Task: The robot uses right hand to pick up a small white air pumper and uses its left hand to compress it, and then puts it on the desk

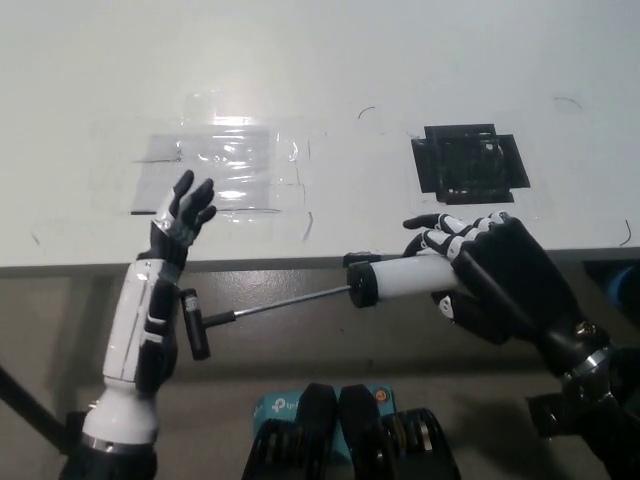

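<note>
My black right hand [490, 275] is shut on the white barrel of the small air pumper [400, 280], holding it level in front of the desk edge. The pumper's thin rod sticks out to the left and ends in a black T-handle [193, 322]. My white left hand [165, 270] is open with fingers spread, standing upright right beside the T-handle, its palm side close against it. Whether the palm touches the handle is unclear.
The white desk [320, 90] fills the upper half of the view, its front edge running across the middle. A patch of clear tape [225, 165] lies at the centre left of the desk. A black square marker [468, 160] lies at the right.
</note>
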You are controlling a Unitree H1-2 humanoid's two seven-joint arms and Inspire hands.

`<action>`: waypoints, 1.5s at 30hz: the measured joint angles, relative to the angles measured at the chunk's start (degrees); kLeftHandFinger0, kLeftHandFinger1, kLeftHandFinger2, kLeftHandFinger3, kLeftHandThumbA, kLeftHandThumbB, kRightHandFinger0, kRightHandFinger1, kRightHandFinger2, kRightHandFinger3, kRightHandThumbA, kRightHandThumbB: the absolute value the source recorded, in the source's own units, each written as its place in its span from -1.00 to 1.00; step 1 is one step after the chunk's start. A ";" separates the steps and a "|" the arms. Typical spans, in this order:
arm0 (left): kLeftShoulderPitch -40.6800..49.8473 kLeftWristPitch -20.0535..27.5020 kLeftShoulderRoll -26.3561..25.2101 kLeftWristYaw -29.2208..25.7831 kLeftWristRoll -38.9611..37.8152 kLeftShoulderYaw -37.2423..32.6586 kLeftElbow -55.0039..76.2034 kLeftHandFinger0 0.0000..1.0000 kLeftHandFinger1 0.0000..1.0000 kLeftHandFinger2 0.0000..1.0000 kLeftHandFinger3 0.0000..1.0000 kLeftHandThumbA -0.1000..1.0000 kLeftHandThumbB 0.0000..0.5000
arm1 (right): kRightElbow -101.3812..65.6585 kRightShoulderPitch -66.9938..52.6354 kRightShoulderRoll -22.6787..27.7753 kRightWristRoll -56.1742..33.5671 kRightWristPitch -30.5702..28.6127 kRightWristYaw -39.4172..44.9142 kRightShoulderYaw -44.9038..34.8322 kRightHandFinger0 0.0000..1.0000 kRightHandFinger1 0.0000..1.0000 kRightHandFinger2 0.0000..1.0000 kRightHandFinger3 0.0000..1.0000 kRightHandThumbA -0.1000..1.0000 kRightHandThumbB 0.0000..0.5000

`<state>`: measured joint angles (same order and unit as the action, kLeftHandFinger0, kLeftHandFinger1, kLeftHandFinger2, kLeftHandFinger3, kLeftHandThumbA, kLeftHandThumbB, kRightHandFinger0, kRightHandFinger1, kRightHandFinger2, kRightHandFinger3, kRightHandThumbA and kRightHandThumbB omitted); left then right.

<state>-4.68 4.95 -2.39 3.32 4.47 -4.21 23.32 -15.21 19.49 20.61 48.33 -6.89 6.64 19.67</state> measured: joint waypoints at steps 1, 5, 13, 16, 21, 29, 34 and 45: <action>0.14 0.11 0.00 0.00 0.18 -0.05 -0.28 1.00 1.00 1.00 1.00 1.00 -0.06 | 0.03 0.00 -0.08 0.00 -0.01 0.00 -0.06 -1.00 -0.28 0.47 0.09 -1.00 -0.16; 0.12 0.73 -0.01 0.00 0.57 -0.08 -1.80 1.00 1.00 1.00 1.00 1.00 -0.06 | 0.20 0.18 -0.32 -0.01 -0.02 0.08 -0.16 -1.00 -0.28 0.47 0.08 -1.00 -0.19; 0.19 1.22 0.08 0.01 0.68 -0.45 -2.17 1.00 1.00 1.00 1.00 1.00 -0.06 | -0.04 1.10 -1.59 0.72 -0.11 0.51 0.43 -0.98 -0.19 0.59 0.27 -1.00 -0.25; 0.51 1.27 0.33 0.00 0.76 -0.84 -2.11 1.00 1.00 1.00 1.00 1.00 0.03 | -0.99 1.07 -2.76 1.91 0.16 1.59 1.22 -0.96 -0.16 0.62 0.27 -1.00 -0.10; 1.14 1.08 0.74 -0.02 0.96 -1.30 -1.67 1.00 1.00 1.00 1.00 1.00 0.11 | -1.09 1.08 -5.84 3.77 0.76 3.69 3.94 -1.00 -0.04 0.74 0.38 -1.00 0.05; 0.96 1.01 1.15 -0.19 1.22 -1.32 -1.62 1.00 1.00 1.00 1.00 1.00 0.07 | 0.33 1.80 -9.70 7.73 1.04 6.88 8.61 -0.98 0.04 0.83 0.44 -1.00 0.17; 0.83 0.98 1.21 -0.93 1.65 -1.13 -1.26 1.00 1.00 1.00 1.00 1.00 0.09 | 2.83 2.49 -10.75 9.38 1.34 8.16 9.78 -1.00 -0.04 0.78 0.16 -1.00 0.23; 0.87 -0.18 1.47 -1.43 2.18 -1.35 -0.61 1.00 1.00 1.00 1.00 1.00 0.02 | 3.89 2.49 -12.02 11.27 2.17 8.86 10.51 -1.00 -0.15 0.69 0.09 -1.00 0.15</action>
<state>-3.82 4.78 -0.92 1.90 6.65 -5.56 22.70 -11.32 21.98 8.59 59.60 -4.72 15.50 30.18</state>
